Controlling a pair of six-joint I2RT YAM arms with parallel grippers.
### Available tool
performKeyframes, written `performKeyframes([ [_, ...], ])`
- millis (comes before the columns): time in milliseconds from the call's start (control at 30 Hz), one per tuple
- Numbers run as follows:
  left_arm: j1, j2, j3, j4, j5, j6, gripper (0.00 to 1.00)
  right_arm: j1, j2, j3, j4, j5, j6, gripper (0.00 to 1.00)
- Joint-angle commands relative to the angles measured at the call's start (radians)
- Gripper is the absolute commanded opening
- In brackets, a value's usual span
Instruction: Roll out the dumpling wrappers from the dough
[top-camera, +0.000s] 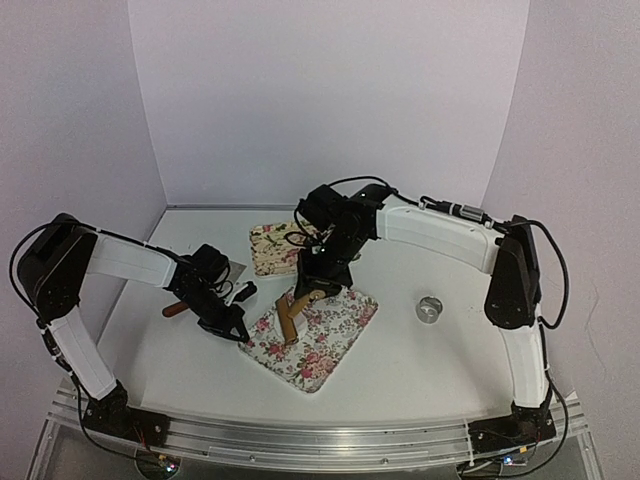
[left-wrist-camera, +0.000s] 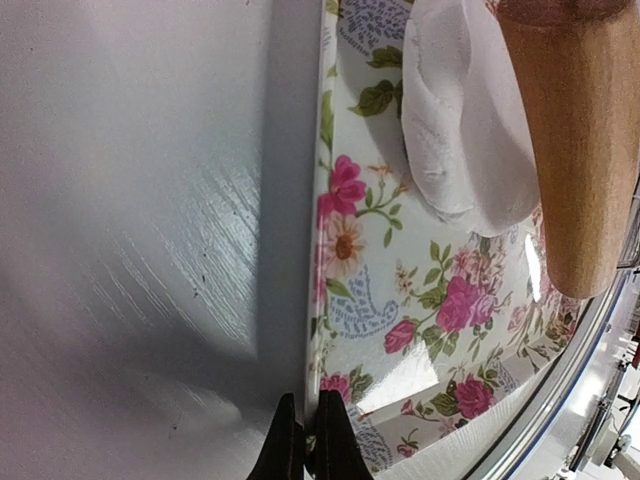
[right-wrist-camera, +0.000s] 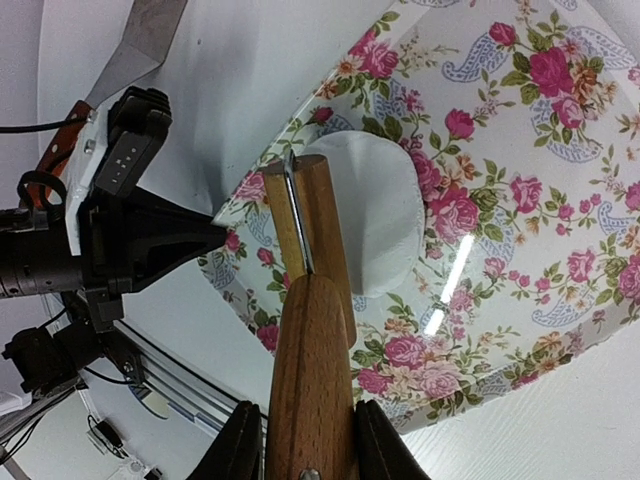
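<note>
At the near flowered tray (top-camera: 340, 335), mid-table:

- Right gripper (right-wrist-camera: 308, 445) — closed round the handle of a wooden rolling pin (right-wrist-camera: 312, 300), one finger on each flank; the handle points straight out ahead of the wrist, with the roller set crosswise at its far end.
- Rolling pin, lie of: handle runs from the gripper out across the tray toward its left corner, the roller's long axis lies across it; the far end overlaps one edge of the dough; whether it bears down or only hovers cannot be told.
- Dough (right-wrist-camera: 375, 215): one flat, white, roundish patch on the tray, close to the left corner; it sits just ahead of the right gripper but off the pin's line, most of it bare on the side toward the tray's middle.
- Relation that matters: the pin covers only the patch's rim; judged from this, a rolling stroke needs the roller to travel over the patch across its own axis.
- Left gripper (left-wrist-camera: 305, 445) — shut on the tray's rim beside the left corner, just beside the dough; apparently steadying the tray.
- Nearer arm: both are close; the right one has the tool.
- Farther out: a second flowered tray (top-camera: 275, 245) behind; a metal ring (top-camera: 428, 308) well apart to the right; a scraper (right-wrist-camera: 150, 40) on the table beyond the left gripper.
</note>
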Motion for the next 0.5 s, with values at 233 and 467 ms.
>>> performKeyframes([
  [233,0.004,-0.004,0.027,-0.024,0.025,-0.034,0.0,-0.035,-0.023,-0.135,-0.006,0.052,0.083,0.0],
  [467,0.004,-0.005,0.026,-0.042,-0.001,-0.056,0.0,-0.055,0.019,-0.218,-0.055,0.092,0.074,0.0],
])
